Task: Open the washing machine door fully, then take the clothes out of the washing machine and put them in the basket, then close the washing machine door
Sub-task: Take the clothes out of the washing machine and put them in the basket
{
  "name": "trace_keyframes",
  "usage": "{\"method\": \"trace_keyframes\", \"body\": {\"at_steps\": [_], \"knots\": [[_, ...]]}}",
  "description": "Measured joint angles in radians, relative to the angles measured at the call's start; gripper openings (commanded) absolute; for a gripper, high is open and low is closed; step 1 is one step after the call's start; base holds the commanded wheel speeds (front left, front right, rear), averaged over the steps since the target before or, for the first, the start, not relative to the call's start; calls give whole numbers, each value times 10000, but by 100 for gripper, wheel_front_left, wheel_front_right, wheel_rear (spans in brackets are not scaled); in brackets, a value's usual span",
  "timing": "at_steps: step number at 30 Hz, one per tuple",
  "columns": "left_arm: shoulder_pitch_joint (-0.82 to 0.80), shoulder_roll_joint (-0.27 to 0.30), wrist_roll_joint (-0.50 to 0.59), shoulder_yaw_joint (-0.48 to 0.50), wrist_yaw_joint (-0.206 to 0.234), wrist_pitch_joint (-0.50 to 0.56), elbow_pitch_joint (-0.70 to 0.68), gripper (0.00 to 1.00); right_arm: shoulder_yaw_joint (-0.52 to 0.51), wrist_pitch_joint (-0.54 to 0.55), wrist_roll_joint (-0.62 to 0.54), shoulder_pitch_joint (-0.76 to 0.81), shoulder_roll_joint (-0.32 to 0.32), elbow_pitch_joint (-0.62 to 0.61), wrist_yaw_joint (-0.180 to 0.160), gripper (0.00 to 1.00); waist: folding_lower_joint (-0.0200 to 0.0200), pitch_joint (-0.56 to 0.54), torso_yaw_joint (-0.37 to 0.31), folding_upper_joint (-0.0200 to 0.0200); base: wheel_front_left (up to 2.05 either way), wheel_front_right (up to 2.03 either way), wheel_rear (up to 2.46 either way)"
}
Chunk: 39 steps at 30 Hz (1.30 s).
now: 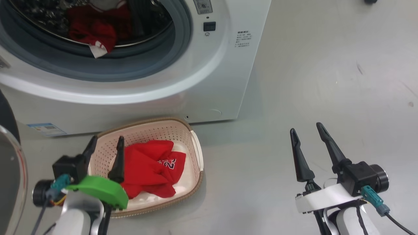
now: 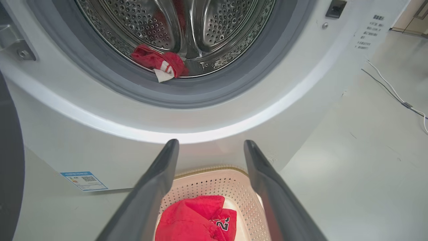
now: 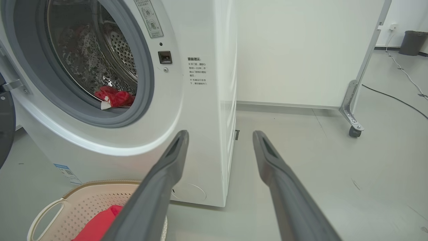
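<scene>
Head view | left tool apart above basket holding clothes | right tool apart, well aside

The washing machine stands open, with red clothes lying at the front lip of its drum. Before it on the floor sits the basket, holding a red garment with white lettering. The left hand hovers over the basket's left end, fingers apart. The right hand, fingers also apart, hangs over the floor well to the right.

Red clothes in basket — more in open washing machine.
</scene>
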Motion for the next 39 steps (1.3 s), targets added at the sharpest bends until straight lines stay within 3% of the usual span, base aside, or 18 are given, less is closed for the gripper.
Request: {"method": "trace_keyframes", "body": {"at_steps": [16,29,39], "knots": [[-3470,384,-408,458,6,1749,1488,100,579,0,247,-1172,-15,-364,-35,100,0,1900,-444,0,0,0,0],[-6273,1430,230,497,98,2905,2125,100,984,-2,1066,-1989,-25,-558,-410,100,0,3192,-1233,0,0,0,0],[-7838,2838,1060,529,107,3639,2525,100,1572,-2,1720,-2547,-31,-627,-562,100,0,3879,-1944,0,0,0,0]]}}
